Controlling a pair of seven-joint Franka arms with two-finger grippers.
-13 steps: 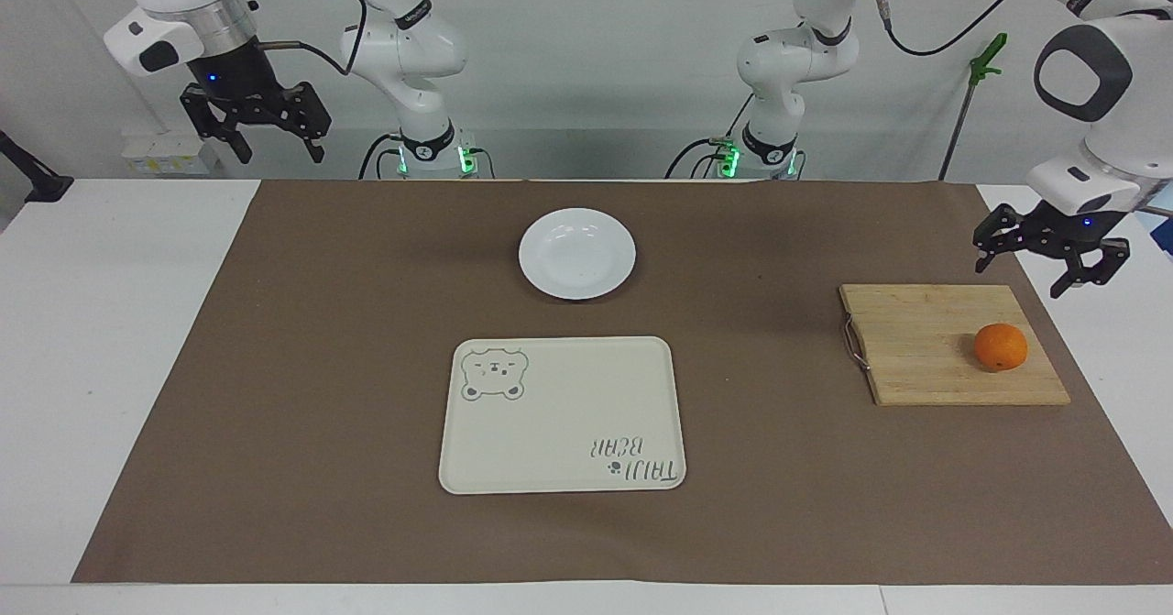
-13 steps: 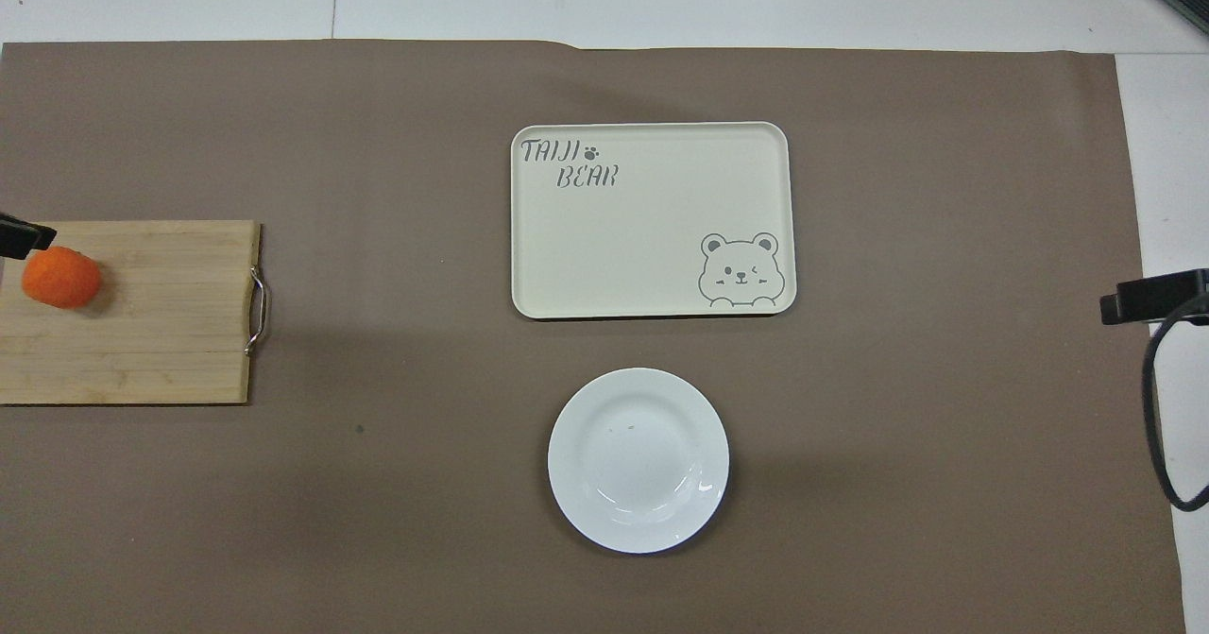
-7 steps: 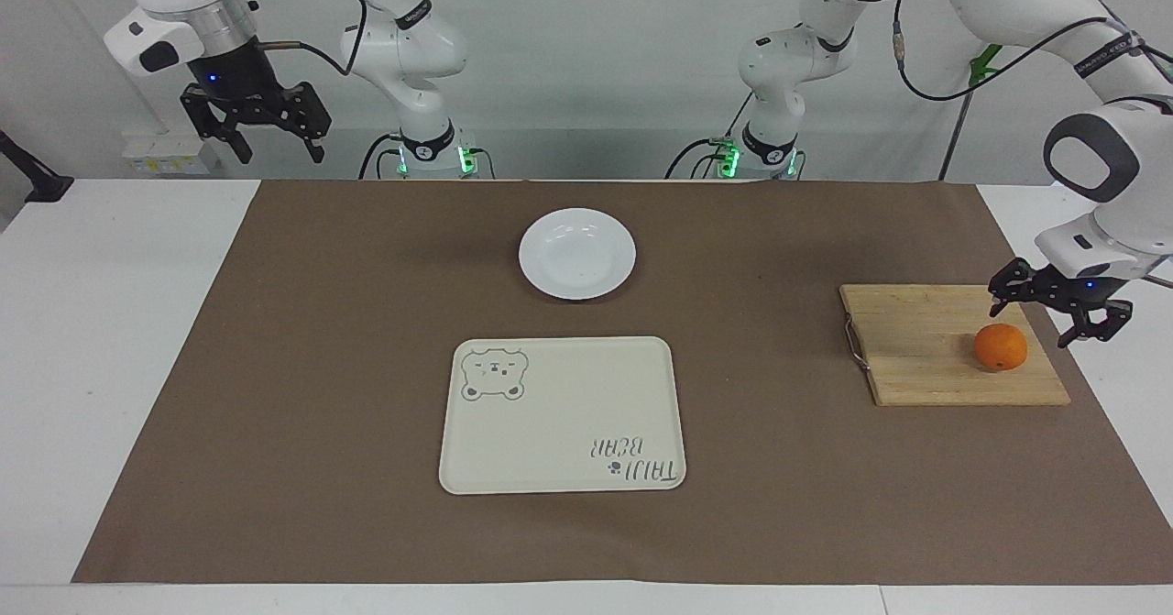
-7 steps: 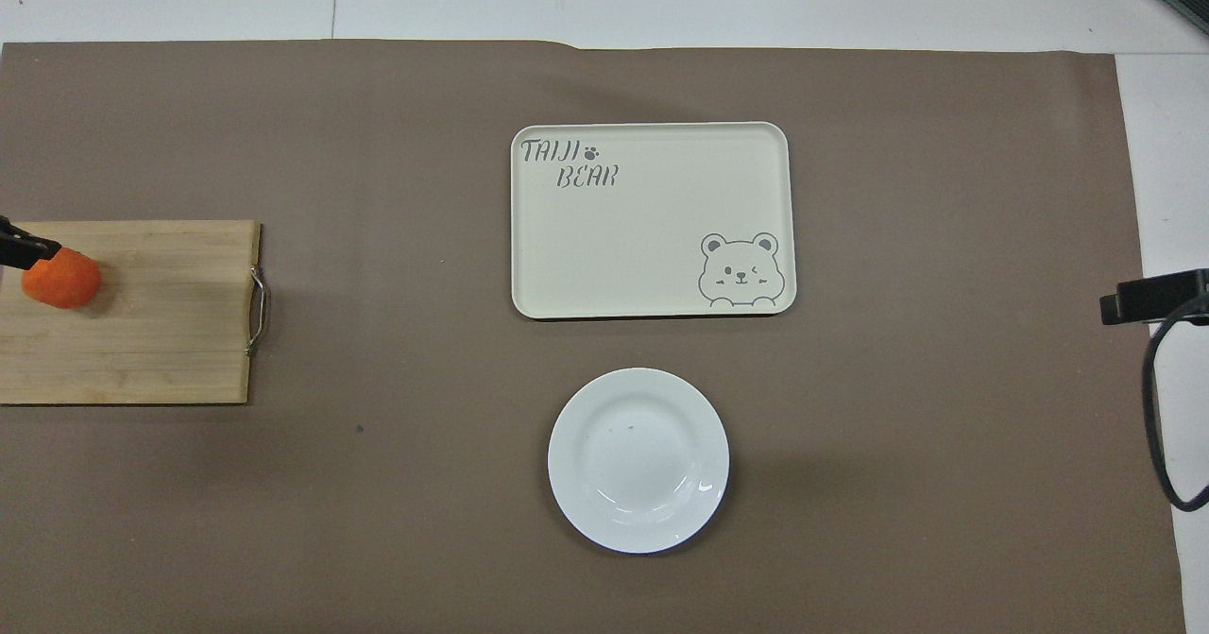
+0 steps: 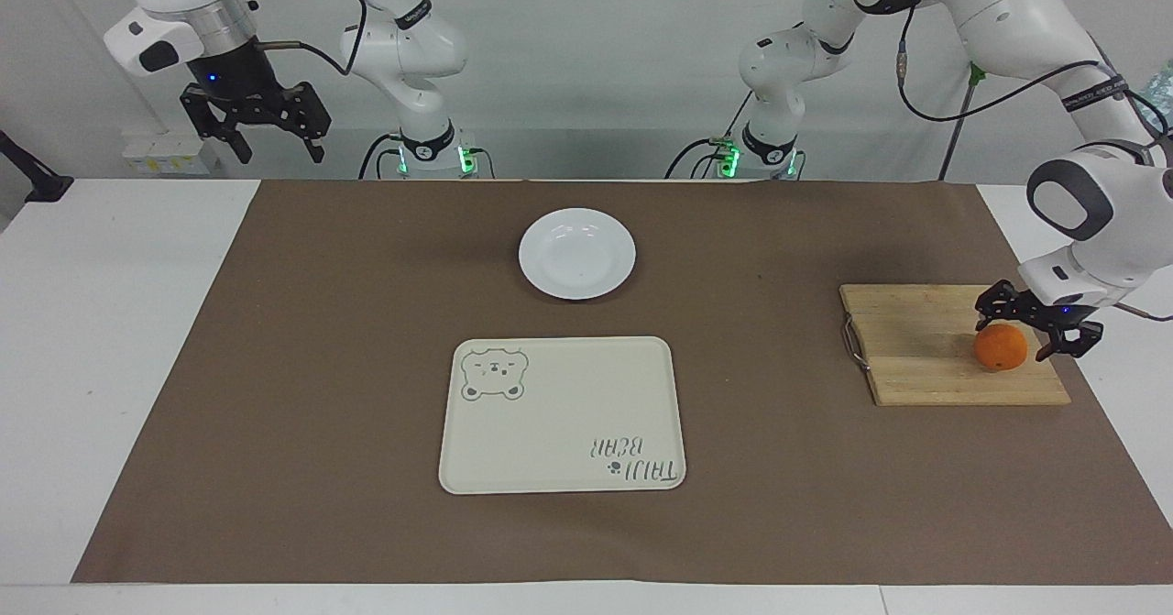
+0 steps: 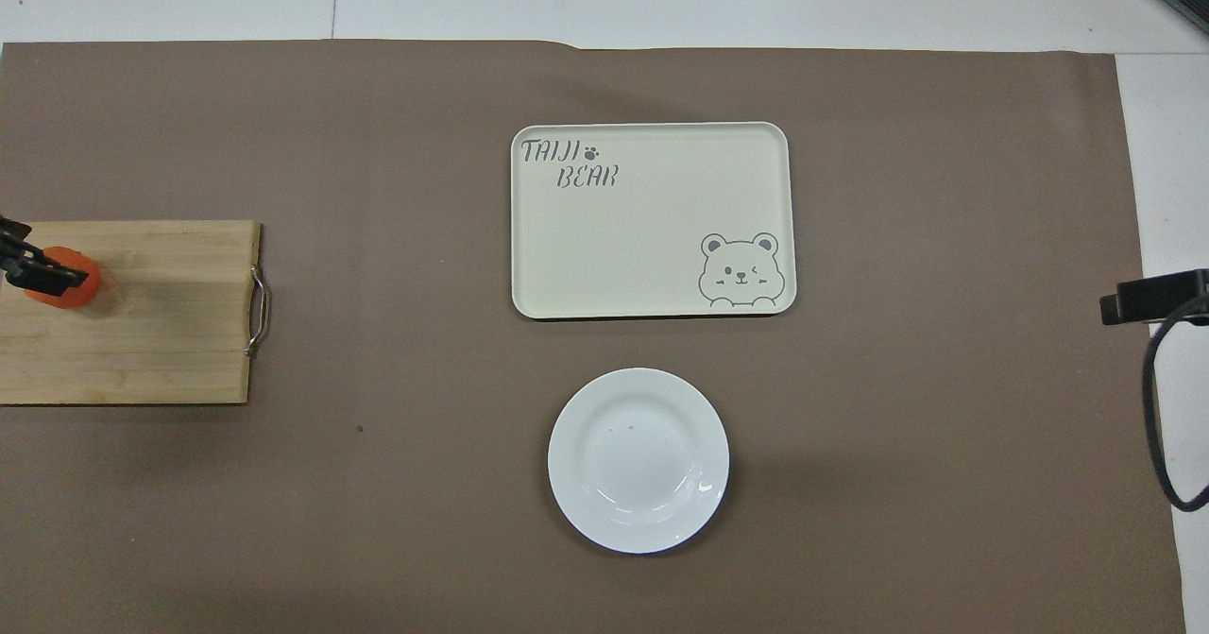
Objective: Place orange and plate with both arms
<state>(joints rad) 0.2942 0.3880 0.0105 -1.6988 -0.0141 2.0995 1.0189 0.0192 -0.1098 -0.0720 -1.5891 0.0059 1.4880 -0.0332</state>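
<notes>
The orange rests on the wooden cutting board at the left arm's end of the table. The left gripper is coming down over the orange, fingers spread and still above it. The white plate sits empty on the brown mat. The bear-print tray, also empty, lies farther from the robots than the plate. The right gripper waits raised, fingers apart.

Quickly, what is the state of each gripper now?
Left gripper: open, fingers still above the orange, not closed on it.
Right gripper: open, empty, waiting raised.
</notes>
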